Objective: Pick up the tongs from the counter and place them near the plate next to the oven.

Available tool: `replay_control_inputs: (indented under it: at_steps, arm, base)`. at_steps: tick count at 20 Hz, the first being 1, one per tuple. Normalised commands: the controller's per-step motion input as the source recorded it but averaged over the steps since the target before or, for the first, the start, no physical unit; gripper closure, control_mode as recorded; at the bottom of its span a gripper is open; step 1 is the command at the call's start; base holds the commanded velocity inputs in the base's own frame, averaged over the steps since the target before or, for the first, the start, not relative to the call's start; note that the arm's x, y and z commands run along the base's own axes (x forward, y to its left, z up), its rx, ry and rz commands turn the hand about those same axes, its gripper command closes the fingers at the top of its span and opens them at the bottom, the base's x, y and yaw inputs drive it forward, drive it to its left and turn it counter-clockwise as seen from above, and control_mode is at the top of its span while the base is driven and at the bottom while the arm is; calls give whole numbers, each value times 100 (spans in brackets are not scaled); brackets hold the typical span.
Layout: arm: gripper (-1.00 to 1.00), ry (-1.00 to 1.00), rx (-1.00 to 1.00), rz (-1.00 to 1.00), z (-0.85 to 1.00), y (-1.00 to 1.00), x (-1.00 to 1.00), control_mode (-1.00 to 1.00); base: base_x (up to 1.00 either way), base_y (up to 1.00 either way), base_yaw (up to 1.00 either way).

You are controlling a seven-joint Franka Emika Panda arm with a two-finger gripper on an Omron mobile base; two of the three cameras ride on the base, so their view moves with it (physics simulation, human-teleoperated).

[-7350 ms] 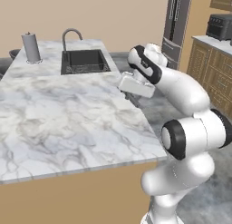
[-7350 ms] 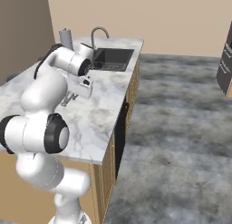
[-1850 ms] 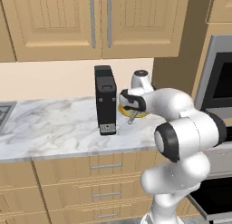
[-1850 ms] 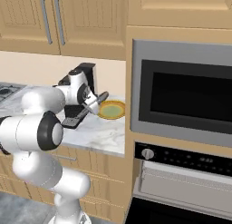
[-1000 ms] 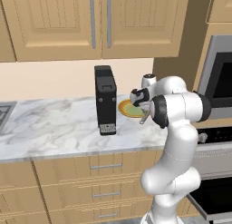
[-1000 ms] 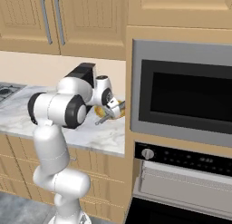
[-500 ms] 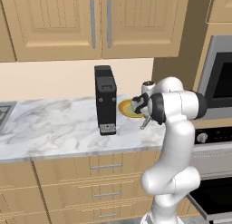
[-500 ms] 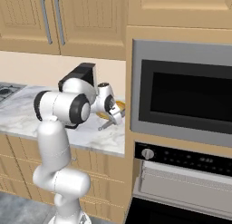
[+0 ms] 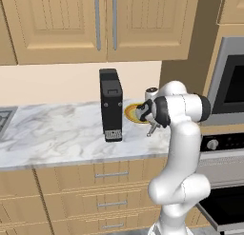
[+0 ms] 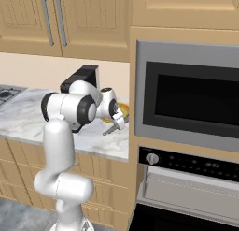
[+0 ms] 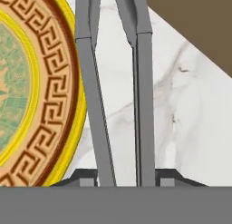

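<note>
Grey metal tongs (image 11: 118, 87): two slim arms ran up from between the finger tips in the hand view, over the marble, just beside the plate's rim; one arm ran close to the yellow edge.
Hand (image 11: 122, 178): closed on the tongs at their near end, jaws apart with both arms between them.
Tongs, base views: a thin grey bar (image 10: 111, 128) slanted down from the hand (image 10: 117, 119) toward the marble; whether its tip touched could not be told.
Surface (image 9: 57, 134): white marble with grey veining, on tan drawers.
Plate (image 11: 31, 91): yellow-orange rim with a brown key pattern, greenish centre; it lay flat on the surface, partly hidden behind the arm in the left base view (image 9: 132, 111).
Coffee machine (image 9: 111, 105): tall, black, upright, to the left of the plate.
Oven (image 10: 186, 92): silver frame, dark glass, set in wooden cabinetry just right of the surface's end.
</note>
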Motion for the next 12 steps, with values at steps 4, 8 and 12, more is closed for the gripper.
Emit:
replay_control_inputs:
  at_steps: [4,8,12]
  arm:
    - [100,2,-2,-5,-18,0,29,-100]
    - [100,4,-2,-5,-18,0,31,-100]
    - [-100,1,0,-6,-12,-3,8,-100]
  base:
    - [0,0,0]
    - [0,0,0]
    - [0,0,0]
